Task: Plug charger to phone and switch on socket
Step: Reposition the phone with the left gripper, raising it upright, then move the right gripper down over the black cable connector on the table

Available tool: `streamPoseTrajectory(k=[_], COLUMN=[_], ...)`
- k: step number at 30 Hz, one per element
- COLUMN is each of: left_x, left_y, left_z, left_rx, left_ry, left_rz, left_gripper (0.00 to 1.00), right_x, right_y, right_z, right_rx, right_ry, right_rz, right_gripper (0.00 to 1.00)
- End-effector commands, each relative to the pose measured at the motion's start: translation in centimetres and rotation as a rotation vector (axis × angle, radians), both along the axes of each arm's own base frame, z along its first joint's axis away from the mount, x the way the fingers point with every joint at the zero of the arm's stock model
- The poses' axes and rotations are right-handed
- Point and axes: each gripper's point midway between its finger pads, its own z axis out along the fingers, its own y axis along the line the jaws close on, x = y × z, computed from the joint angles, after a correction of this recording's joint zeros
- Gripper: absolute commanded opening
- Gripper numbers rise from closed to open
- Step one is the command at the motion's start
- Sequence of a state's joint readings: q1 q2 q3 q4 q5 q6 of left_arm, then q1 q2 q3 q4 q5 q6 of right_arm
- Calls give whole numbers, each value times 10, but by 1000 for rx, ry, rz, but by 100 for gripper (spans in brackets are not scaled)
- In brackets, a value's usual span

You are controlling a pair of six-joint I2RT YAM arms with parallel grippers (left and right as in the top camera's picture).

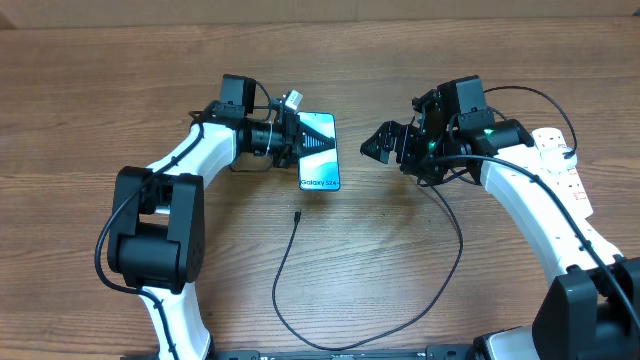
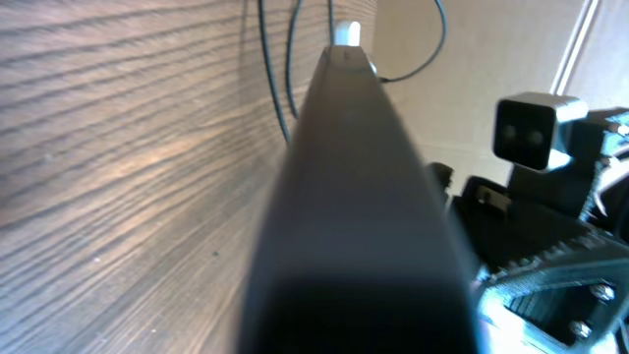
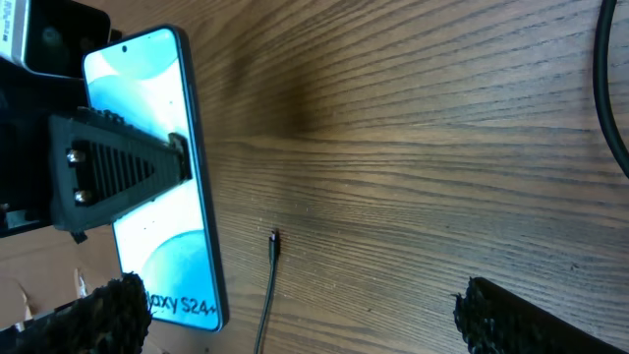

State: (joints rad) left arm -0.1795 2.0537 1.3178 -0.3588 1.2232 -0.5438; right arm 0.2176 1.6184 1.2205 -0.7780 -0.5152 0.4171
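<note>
The phone (image 1: pixel 322 160) has a light-blue screen with dark text at its near end and is held near the centre. My left gripper (image 1: pixel 295 135) is shut on its far left edge, and one ribbed finger (image 3: pixel 118 169) lies across the screen (image 3: pixel 147 88). In the left wrist view the phone (image 2: pixel 354 197) is a dark edge-on slab. My right gripper (image 1: pixel 385 145) is open and empty, right of the phone, its fingertips wide apart (image 3: pixel 295 320). The charger's black plug tip (image 1: pixel 298 214) lies loose on the table below the phone and shows in the right wrist view (image 3: pixel 274 239). The white socket strip (image 1: pixel 565 165) lies at the right, partly under my right arm.
The black cable (image 1: pixel 330 345) loops from the tip down to the front edge, then up past (image 1: pixel 460 240) towards the right arm. The wooden table (image 1: pixel 400 270) fills the view. Both arm bases stand at the front corners.
</note>
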Motion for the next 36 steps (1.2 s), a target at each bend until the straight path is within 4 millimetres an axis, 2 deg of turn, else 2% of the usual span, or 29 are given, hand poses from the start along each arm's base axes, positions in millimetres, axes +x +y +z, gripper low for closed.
streamPoseTrajectory(k=[1,6,10,11,13,14,16,17,20,24,27,31,34,36], left_x=[-4,1,6,6,5,4,5,6,11,13,9,2,-1,-1], left_y=[-2,4,17,20,26,32,38,41,54,90,117,148,160,164], left_z=[28,31,36,37,39,41,40,40,39,34,31,28,26,23], left_rx=[-84,-99,-127,-134,-153,-169,-168,-167,-164,-152,-141,-128,-117,-96], left_ry=[-62,-77,-107,-115,-129,-137,-137,-134,-138,-133,-123,-114,-121,-115], left_rz=[-44,-35,-23,-23,-25,-26,-15,-6,25,96,149,210,231,239], left_gripper=[4,4,4,4,4,4,4,4,4,4,4,4,4,4], right_x=[1,9,12,14,13,10,5,3,-11,-37,-49,-58,-59,-59], right_y=[-2,0,5,8,17,25,31,35,53,79,97,119,130,136], right_z=[5,9,14,17,22,21,12,6,-11,-41,-60,-86,-103,-113], right_rx=[-3,6,37,53,77,66,12,-23,-138,-273,-319,-336,-337,-338], right_ry=[-18,-60,-81,-95,-111,-112,-84,-76,-60,-5,8,32,40,39], right_rz=[-9,-9,5,13,38,53,15,-3,-33,-95,-90,-70,-61,-51], right_gripper=[100,100,100,91,65,29,9,4,4,4,6,22,41,44])
